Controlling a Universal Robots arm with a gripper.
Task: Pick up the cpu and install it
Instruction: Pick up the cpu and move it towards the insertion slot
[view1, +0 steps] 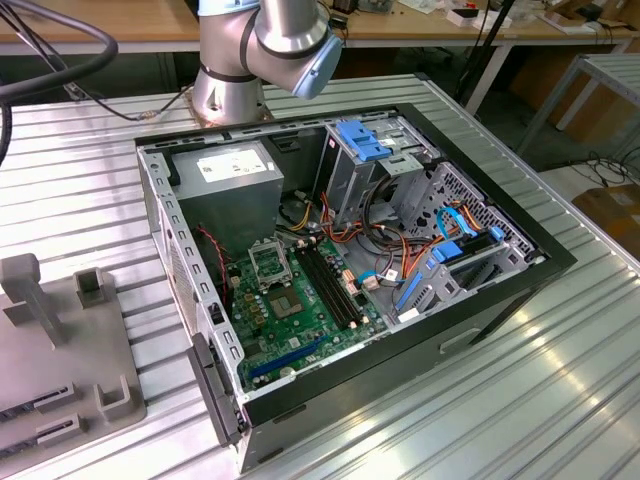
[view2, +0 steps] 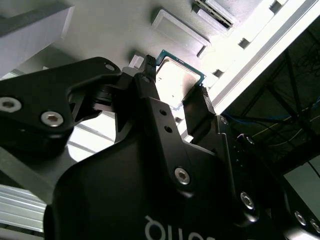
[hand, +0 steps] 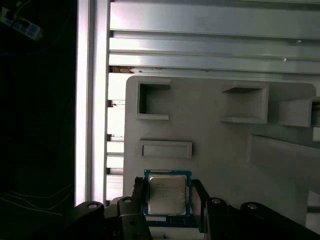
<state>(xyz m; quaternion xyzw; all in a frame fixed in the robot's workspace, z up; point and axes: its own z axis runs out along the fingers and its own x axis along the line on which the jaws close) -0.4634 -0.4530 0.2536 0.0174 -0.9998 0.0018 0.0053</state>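
The black end effector (view2: 175, 80) is clenched on the small, flat, square cpu with a silver-grey metal top (hand: 167, 194), its fingers (view2: 197, 111) pressing opposite edges, seen against a grey moulded fixture plate (hand: 210, 135).

Silver arm joint (view1: 270, 40), pale blue cap (view1: 318, 68); black claw (view2: 175, 80), silver screws (view2: 182, 175)

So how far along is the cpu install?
Grasp looks done: the pincer grips the cpu by two edges at the grey tray; whether it is lifted, I cannot tell. Install is not: the socket in the case holds no chip.
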